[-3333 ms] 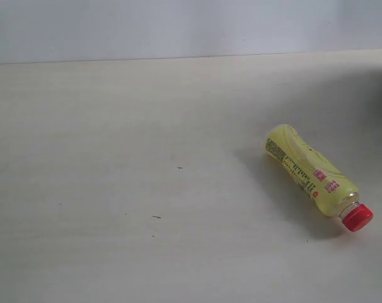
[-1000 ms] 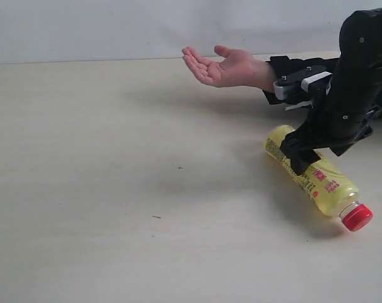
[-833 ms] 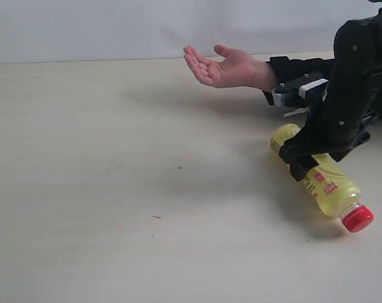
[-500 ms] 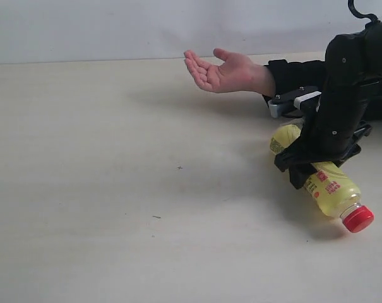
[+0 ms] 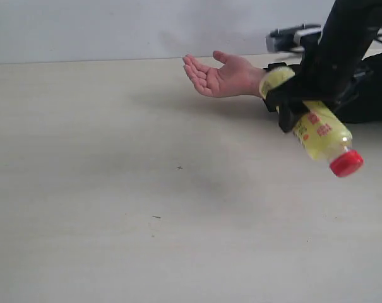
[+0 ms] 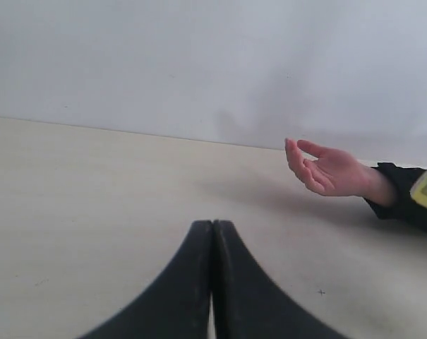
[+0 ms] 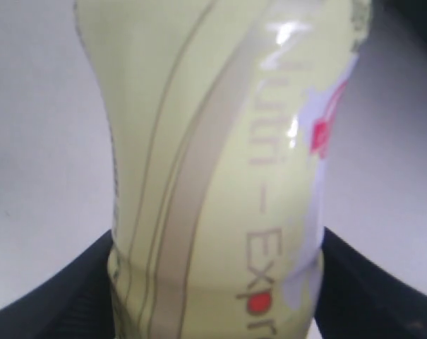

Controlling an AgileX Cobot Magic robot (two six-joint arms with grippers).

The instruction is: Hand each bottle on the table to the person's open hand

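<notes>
The yellow bottle (image 5: 317, 126) with a red cap (image 5: 346, 164) hangs above the table (image 5: 115, 189), tilted cap-down, with my right gripper (image 5: 290, 108) shut around its middle. In the right wrist view the yellow bottle (image 7: 227, 162) fills the frame between the two black fingers (image 7: 51, 296). The person's open hand (image 5: 219, 77), palm up with a black sleeve cuff, is just left of the bottle's base. My left gripper (image 6: 213, 233) is shut and empty, well over the table, facing the open hand (image 6: 329, 169). No other bottles show.
The person's black-sleeved forearm (image 5: 367, 88) lies along the table's far right behind my right arm. A pale wall (image 5: 146, 25) backs the table's far edge. A few tiny dark specks (image 5: 179, 168) mark the tabletop.
My right gripper came down on the lying yellow bottle, closed on it and lifted it up toward the hand. The hand reached in from the right and holds still.
</notes>
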